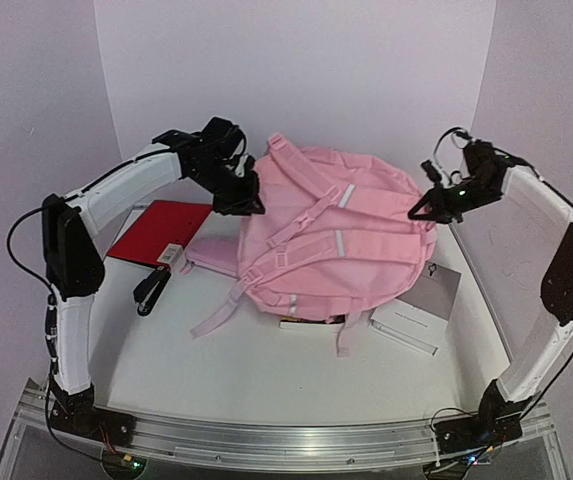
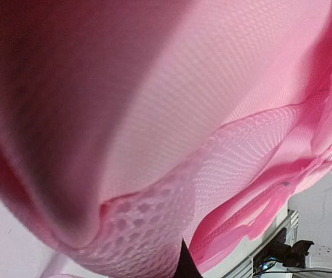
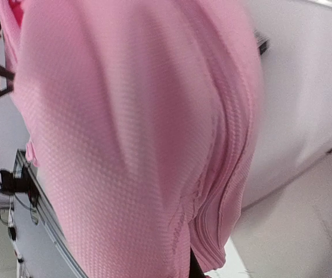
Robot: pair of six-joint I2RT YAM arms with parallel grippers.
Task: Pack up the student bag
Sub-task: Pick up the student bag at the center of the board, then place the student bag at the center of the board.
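Pink student bag (image 1: 331,235) hung in the air between left gripper (image 1: 241,200) and right gripper (image 1: 428,208); both touched it, their jaws nearly closed.

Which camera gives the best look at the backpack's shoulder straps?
The top external view: the student bag is held up, its back to the camera, both shoulder straps and their reflective strips in full sight. Both wrist views show close-up pink fabric, no clear strap.

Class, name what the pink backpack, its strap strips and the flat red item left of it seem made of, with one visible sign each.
The student bag: soft matte woven fabric, its fine weave and folds showing; a mesh panel looks netted. Strap strips: silver, probably reflective tape. Red item: smooth, flat, perhaps card or plastic.
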